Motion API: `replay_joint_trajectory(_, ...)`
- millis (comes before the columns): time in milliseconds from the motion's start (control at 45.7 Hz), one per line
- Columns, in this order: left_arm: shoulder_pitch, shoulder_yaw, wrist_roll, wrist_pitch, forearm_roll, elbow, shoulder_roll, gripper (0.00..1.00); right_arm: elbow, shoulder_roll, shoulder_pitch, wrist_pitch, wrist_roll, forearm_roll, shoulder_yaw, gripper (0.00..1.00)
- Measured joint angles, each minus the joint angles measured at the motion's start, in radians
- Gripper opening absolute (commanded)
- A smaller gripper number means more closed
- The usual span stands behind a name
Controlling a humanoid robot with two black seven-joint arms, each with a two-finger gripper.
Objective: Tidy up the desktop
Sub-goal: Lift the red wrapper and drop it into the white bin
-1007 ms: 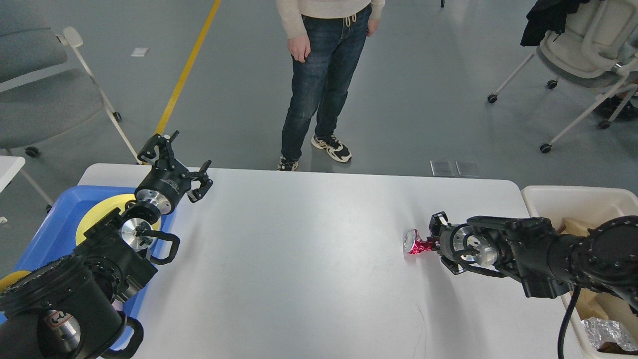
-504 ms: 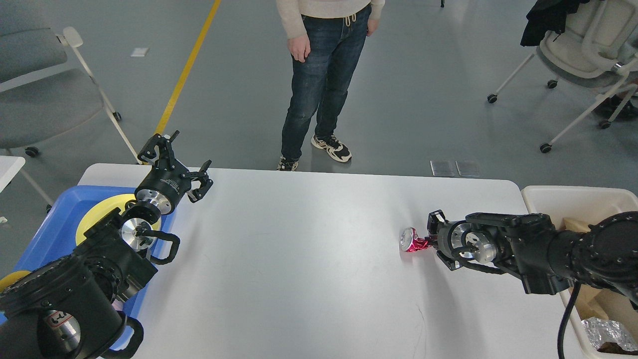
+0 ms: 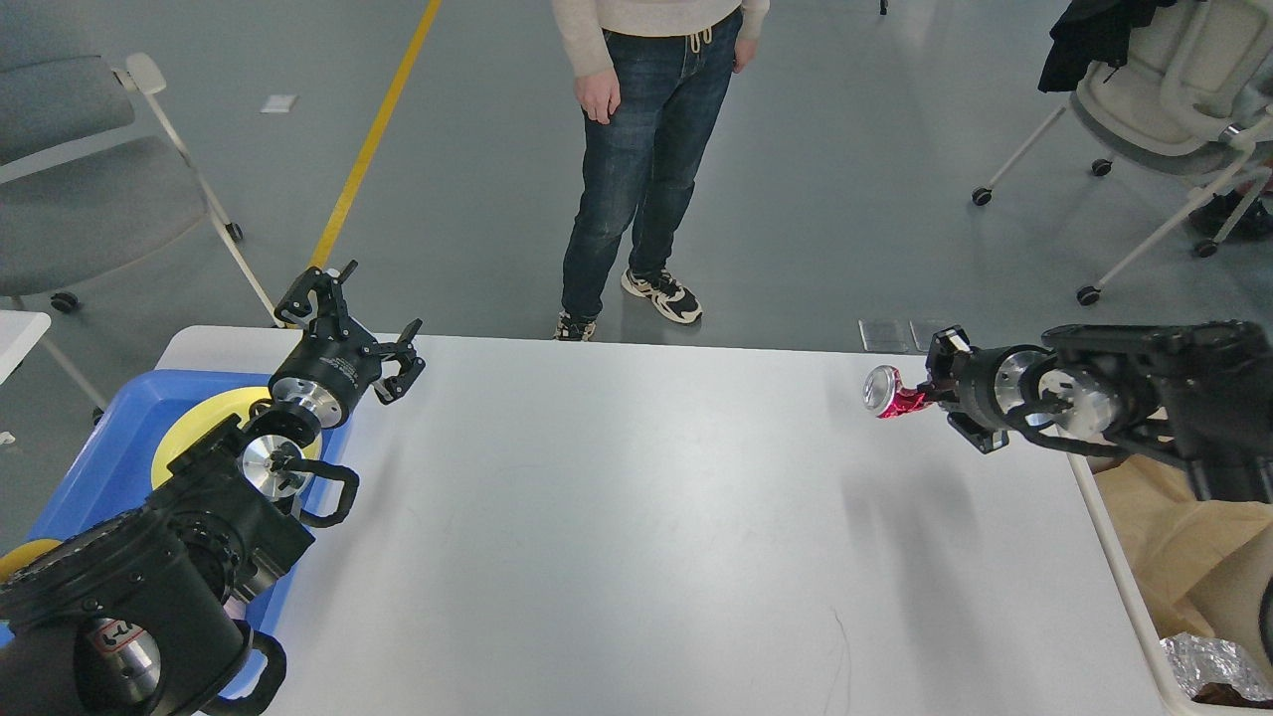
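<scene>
The desktop (image 3: 617, 517) is a large white tabletop with rounded corners that fills the lower half of the head view. A crushed red can (image 3: 892, 395) hangs in the air above its far right part, casting a shadow on the white surface. My right gripper (image 3: 923, 398) is shut on the can's crumpled end, its silver top facing left. My left gripper (image 3: 348, 318) hovers over the desktop's far left corner with its fingers spread open and nothing between them.
A blue tray (image 3: 90, 477) holding a yellow plate (image 3: 199, 428) lies at the left edge under my left arm. A cream-white bin (image 3: 1183, 557) with brown paper and foil stands off the right edge. A person (image 3: 646, 149) stands beyond the far edge; wheeled chairs flank both sides.
My right gripper has lifted the red can off the desktop and carried it up and to the right, toward the bin. The left arm has stayed still.
</scene>
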Motion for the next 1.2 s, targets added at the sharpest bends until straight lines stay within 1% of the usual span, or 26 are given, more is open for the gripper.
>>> replay_joint_trajectory(153, 0.0, 0.0, 0.0, 0.0, 0.0, 0.0, 0.0, 0.96, 0.093, -0.127, 0.129, 0.065, -0.005, -0.078, -0.004, 0.0)
replay_joint_trajectory(307, 0.0, 0.0, 0.0, 0.0, 0.0, 0.0, 0.0, 0.96, 0.123, -0.224, 0.263, 0.14, -0.015, -0.124, -0.022, 0.0)
replay_joint_trajectory(569, 0.0, 0.0, 0.0, 0.0, 0.0, -0.001, 0.0, 0.96, 0.126, -0.315, 0.474, 0.242, -0.026, -0.154, -0.099, 0.0)
replay_joint_trajectory(723, 0.0, 0.0, 0.0, 0.0, 0.0, 0.0, 0.0, 0.96, 0.121, -0.34, 0.511, 0.254, -0.034, -0.196, -0.111, 0.0)
replay_joint_trajectory(832, 0.0, 0.0, 0.0, 0.0, 0.0, 0.0, 0.0, 0.96, 0.087, -0.34, 0.482, 0.222, -0.035, -0.257, -0.14, 0.0)
replay_joint_trajectory(920, 0.0, 0.0, 0.0, -0.001, 0.0, 0.0, 0.0, 0.96, 0.014, -0.337, 0.398, 0.179, -0.034, -0.289, -0.165, 0.0)
replay_joint_trajectory(1073, 0.0, 0.0, 0.0, -0.001, 0.0, 0.0, 0.0, 0.96, -0.198, -0.328, 0.163, 0.15, -0.031, -0.301, -0.166, 0.0)
replay_joint_trajectory(1204, 0.0, 0.0, 0.0, -0.001, 0.0, -0.001, 0.0, 0.96, -0.379, -0.277, -0.042, 0.144, -0.024, -0.301, -0.14, 0.0)
